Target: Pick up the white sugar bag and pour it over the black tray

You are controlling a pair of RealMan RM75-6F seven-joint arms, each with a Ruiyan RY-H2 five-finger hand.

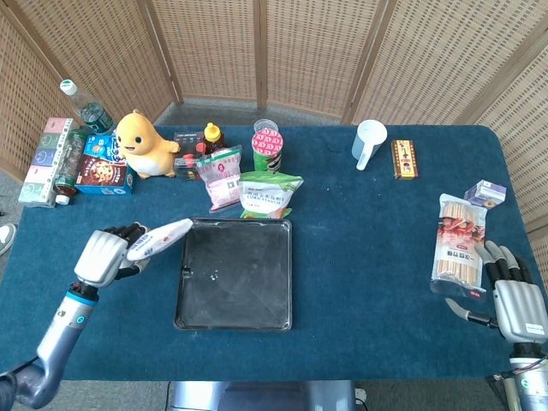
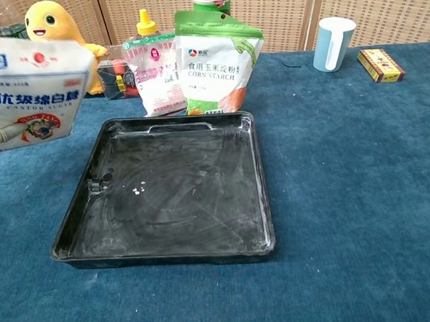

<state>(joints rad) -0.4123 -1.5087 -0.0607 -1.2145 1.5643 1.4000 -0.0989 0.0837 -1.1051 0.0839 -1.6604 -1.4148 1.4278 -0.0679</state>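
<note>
My left hand (image 1: 104, 254) holds the white sugar bag (image 1: 159, 239) in the air, just left of the black tray (image 1: 265, 317). In the chest view the white sugar bag (image 2: 33, 89) faces the camera upright with its printed front showing, left of the black tray (image 2: 263, 202); only the hand's thumb shows there. A few white grains lie on the tray floor. My right hand (image 1: 512, 301) hovers at the table's right front corner, fingers spread and empty.
Behind the tray stand a corn starch bag (image 1: 269, 193), a pink bag (image 1: 221, 176), a sauce bottle (image 1: 212, 137) and a can (image 1: 267, 147). A yellow toy (image 1: 142, 144) and boxes sit far left. A cup (image 1: 368, 143), small boxes and a pack of bamboo sticks lie right.
</note>
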